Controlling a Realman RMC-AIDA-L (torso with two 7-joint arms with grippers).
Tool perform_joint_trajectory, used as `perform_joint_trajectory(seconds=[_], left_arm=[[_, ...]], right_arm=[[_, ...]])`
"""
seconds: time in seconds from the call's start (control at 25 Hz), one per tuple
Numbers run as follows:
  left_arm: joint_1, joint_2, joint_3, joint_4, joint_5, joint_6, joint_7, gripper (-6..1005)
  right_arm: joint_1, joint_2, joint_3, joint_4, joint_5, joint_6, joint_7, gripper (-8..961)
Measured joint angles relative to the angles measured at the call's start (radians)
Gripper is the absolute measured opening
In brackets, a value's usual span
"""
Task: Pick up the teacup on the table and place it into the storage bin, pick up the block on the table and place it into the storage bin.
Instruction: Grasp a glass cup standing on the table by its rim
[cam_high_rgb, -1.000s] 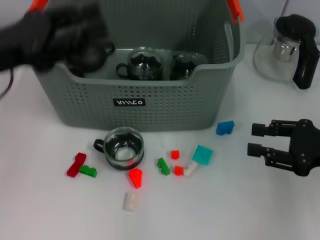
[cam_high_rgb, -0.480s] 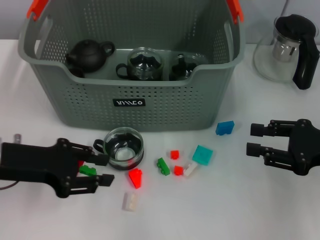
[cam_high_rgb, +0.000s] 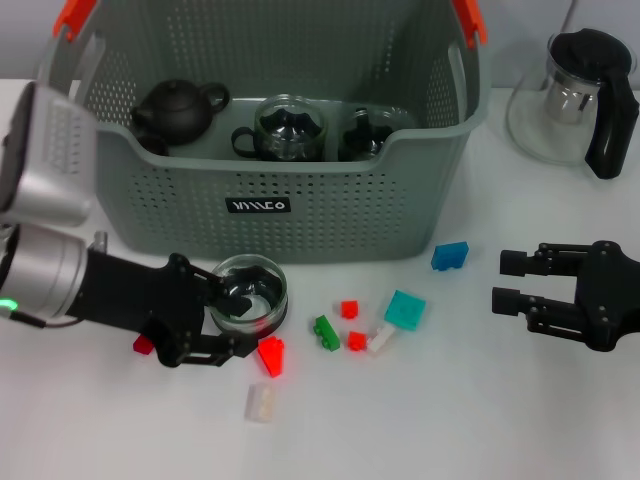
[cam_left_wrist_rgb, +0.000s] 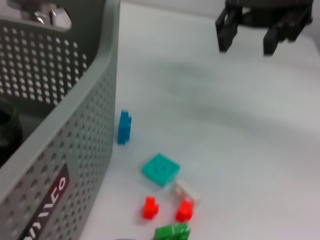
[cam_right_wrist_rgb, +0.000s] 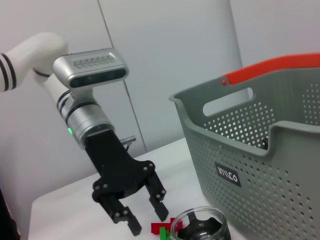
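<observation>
The teacup (cam_high_rgb: 251, 296), clear glass with a black handle, stands on the table in front of the storage bin (cam_high_rgb: 330, 215). My left gripper (cam_high_rgb: 224, 317) is open at the cup's left side, one finger by the handle and the other at the near rim. The right wrist view shows the left gripper (cam_right_wrist_rgb: 141, 212) open just short of the teacup (cam_right_wrist_rgb: 200, 231). Small blocks lie around: a red block (cam_high_rgb: 271, 355), a green block (cam_high_rgb: 326, 332), a teal block (cam_high_rgb: 405, 310) and a blue block (cam_high_rgb: 450, 255). My right gripper (cam_high_rgb: 512, 280) hovers part open above the table at the right.
The bin holds a black teapot (cam_high_rgb: 180, 105) and two glass cups (cam_high_rgb: 290, 126). A glass kettle (cam_high_rgb: 575, 95) with a black handle stands at the back right. A white block (cam_high_rgb: 261, 402) lies near the front. The left wrist view shows the bin wall (cam_left_wrist_rgb: 75, 145) close by.
My left arm came down from over the bin to the table at the front left, then slid right up to the teacup. The right arm has stayed still.
</observation>
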Motion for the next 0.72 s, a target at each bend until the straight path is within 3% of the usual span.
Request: perform_joint_trajectory(seconds=[0.2, 0.48, 0.72], left_arm=[[-0.032, -0.001, 0.131, 0.065, 0.070, -0.058, -0.082, 449], [-0.048, -0.009, 0.289, 0.067, 0.133, -0.183, -0.154, 448], [-0.039, -0.015, 0.350, 0.052, 0.148, -0.237, -0.168, 447]], right_arm=[[0.001, 0.000, 0.000, 0.002, 0.000, 0.001, 0.003, 532], [0.003, 0.000, 0.004, 0.009, 0.000, 0.000, 0.003, 532], [0.003, 0.000, 0.005, 0.011, 0.000, -0.001, 0.003, 534]])
